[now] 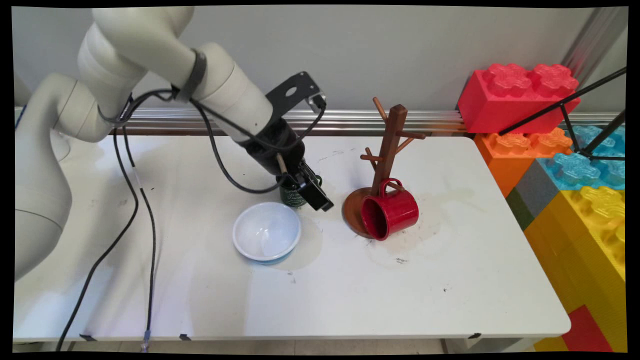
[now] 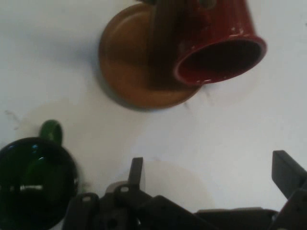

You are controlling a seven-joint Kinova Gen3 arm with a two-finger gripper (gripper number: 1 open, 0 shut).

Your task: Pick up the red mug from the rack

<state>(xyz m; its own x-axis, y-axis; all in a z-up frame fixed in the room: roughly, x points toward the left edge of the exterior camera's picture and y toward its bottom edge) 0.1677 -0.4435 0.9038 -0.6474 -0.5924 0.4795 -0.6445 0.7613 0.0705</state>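
My gripper hangs low over the white table, just right of a dark green mug that it partly hides in the main view. In the hand view the green mug stands upright at the lower left, handle up. There my gripper is open, its fingers wide apart with only bare table between them. A red mug hangs by its handle on a low peg of the wooden mug tree, mouth tilted down. The hand view shows the red mug and the tree's round base ahead.
A white bowl with a light blue outside sits in front of the green mug. Giant toy bricks in red, orange, blue and yellow stack past the table's right edge, crossed by black tripod legs. Black cables hang at left.
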